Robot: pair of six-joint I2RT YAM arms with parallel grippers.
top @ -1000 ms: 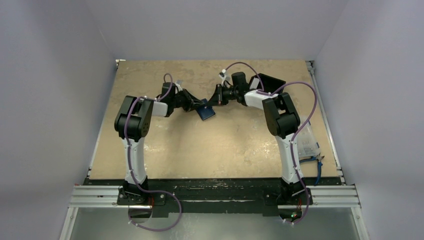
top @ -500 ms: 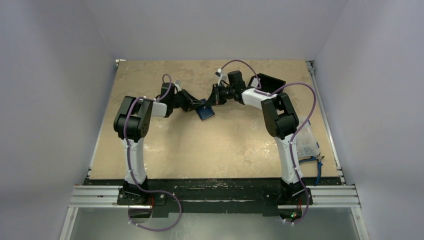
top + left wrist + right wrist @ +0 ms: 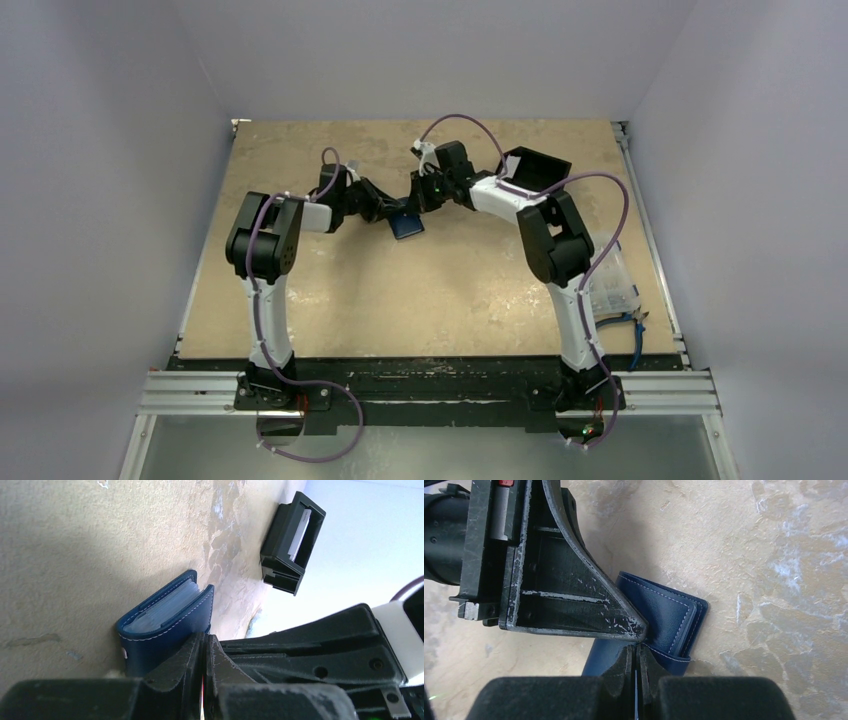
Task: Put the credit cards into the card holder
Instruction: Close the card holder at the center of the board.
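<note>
Mottled beige tabletop (image 3: 450, 300) boxed in by plain pale grey walls (image 3: 120, 150), that's basically the whole room. Left gripper (image 3: 205, 641) has its fingers pressed flat together, tips right at the near cover of the card holder (image 3: 167, 616). Right gripper (image 3: 636, 654) is squeezed together too, with the holder's lower flap running in under its tips. Can't tell if either one actually has leather pinched. They meet nose to nose from opposite sides, so the holder sits hemmed in between them around mid-table, a bit toward the far side, partly covered from above. It's navy and oblong, with its long axis running roughly from the far side to the near side. It's slightly ajar with pale sleeves showing, mouth facing the black open-sided box (image 3: 292, 542) at far right, fold turned away from it. Clear plastic box (image 3: 612, 285) sits well apart by the right edge.
</note>
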